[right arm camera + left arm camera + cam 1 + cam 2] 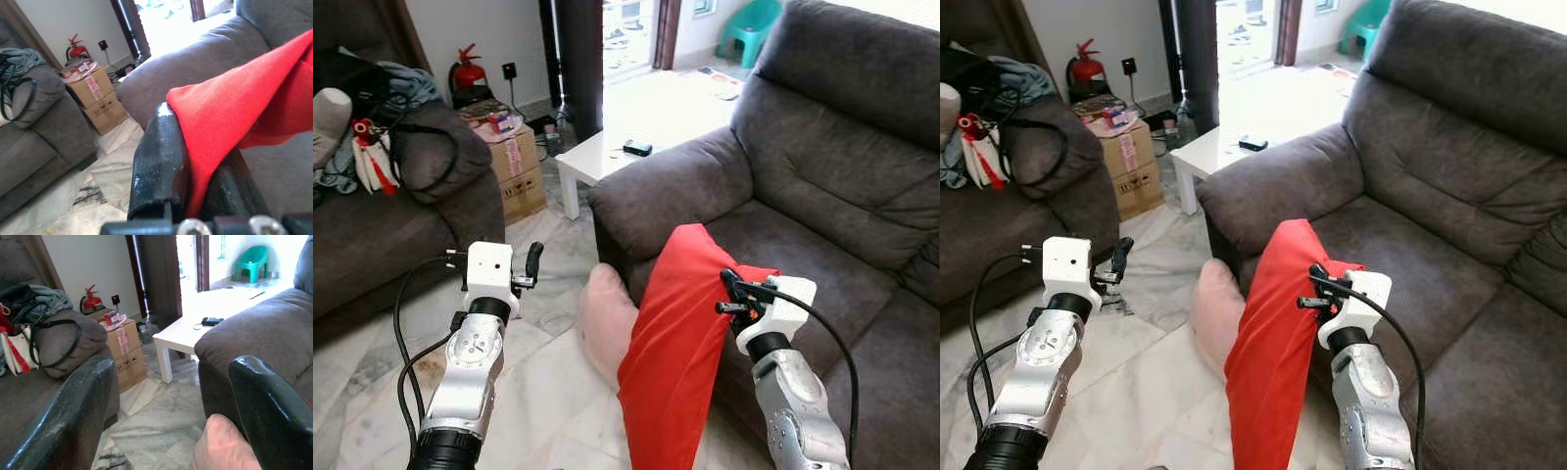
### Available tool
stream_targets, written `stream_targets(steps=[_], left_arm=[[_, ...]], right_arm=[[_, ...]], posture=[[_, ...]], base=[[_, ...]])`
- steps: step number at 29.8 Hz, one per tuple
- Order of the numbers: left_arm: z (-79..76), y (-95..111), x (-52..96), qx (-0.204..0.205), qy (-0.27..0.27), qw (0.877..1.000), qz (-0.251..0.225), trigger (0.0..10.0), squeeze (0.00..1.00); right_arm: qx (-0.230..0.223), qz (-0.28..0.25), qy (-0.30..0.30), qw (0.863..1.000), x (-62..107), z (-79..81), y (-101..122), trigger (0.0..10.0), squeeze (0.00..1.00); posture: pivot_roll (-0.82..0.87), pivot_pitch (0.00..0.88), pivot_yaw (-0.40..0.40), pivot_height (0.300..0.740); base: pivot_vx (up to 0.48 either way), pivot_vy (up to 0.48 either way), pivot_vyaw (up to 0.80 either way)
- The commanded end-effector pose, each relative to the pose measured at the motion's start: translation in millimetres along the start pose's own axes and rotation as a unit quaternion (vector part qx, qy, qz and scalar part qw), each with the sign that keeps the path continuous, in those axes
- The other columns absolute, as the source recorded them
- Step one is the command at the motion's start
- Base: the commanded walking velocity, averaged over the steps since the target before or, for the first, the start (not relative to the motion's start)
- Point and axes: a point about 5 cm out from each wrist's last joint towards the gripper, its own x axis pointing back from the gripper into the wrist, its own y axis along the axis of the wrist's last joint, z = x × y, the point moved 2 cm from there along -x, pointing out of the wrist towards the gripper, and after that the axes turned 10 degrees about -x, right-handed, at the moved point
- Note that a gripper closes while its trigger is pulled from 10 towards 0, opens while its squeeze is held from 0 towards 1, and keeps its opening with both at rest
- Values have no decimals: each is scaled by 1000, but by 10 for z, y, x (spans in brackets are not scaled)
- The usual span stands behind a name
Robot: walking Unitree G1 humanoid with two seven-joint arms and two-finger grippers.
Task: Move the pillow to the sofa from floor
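Note:
A red pillow (674, 343) hangs upright in front of the dark grey sofa (822, 245), its top corner pinched in my right gripper (732, 291), which is shut on it. In the right wrist view the red fabric (234, 107) is clamped between the black fingers (159, 161). The pillow's lower end hangs down past the seat's front edge, towards the floor. A pale pink pillow (607, 318) lies on the floor against the sofa's base, just left of the red one. My left gripper (530, 266) is held open and empty above the floor, left of the pink pillow (222, 443).
A white low table (607, 152) with a small dark device stands beyond the sofa arm. A cardboard box (514, 162) and a red fire extinguisher (468, 73) are at the back. A second sofa (372, 235) with bags is on the left. Marble floor (548, 392) lies between.

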Motion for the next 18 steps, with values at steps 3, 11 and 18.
stream_targets(steps=[3,11,18], left_arm=[[7,22,-27,-6,4,1000,-5,10000,0],[20,-50,-2,-4,8,1000,9,10000,0],[-13,-52,17,3,0,1000,4,10000,0]], right_arm=[[10,-63,8,998,-70,45,311,10000,0],[14,-61,-9,998,-61,-23,287,10000,0],[16,-58,-10,998,-59,-22,258,10000,0]], posture=[[53,0,-43,740],[52,0,-41,740],[56,0,-41,740]], base=[[0,0,-729],[0,0,-731],[-40,0,-729]])
